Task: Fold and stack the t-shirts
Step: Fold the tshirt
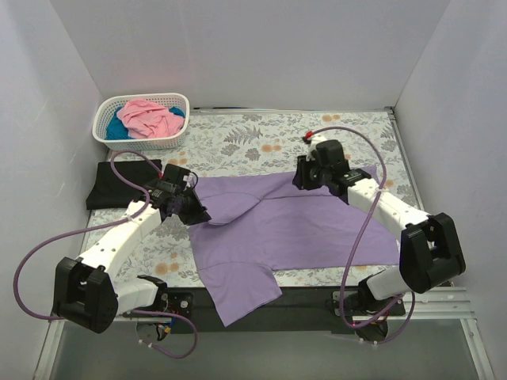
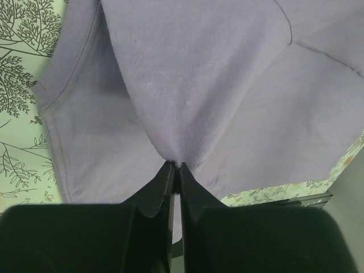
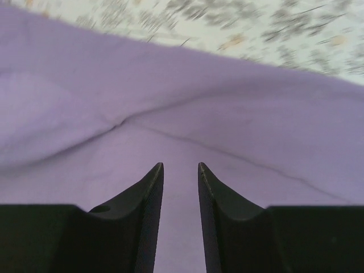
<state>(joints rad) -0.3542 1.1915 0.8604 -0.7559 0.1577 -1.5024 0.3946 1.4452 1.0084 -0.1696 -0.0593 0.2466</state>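
A lavender t-shirt [image 1: 301,226] lies spread across the middle of the table, with one sleeve hanging over the near edge. My left gripper [image 1: 203,214] is shut on a pinched fold of that lavender shirt [image 2: 199,85] at its left side, the fabric bunching at the closed tips [image 2: 175,165]. My right gripper [image 1: 303,180] hovers over the shirt's far right part. In the right wrist view it [image 3: 181,166] is open with nothing between its fingers, just above the lavender shirt [image 3: 227,125]. A folded black t-shirt [image 1: 127,184] lies at the left. Pink [image 1: 146,117] and teal [image 1: 117,129] t-shirts sit in the basket.
A white lattice basket [image 1: 141,145] stands at the far left corner. A grey-and-orange floral cloth [image 1: 261,142] covers the table. White walls close in the left, back and right sides. A dark strip [image 1: 317,297] runs along the near edge between the arm bases.
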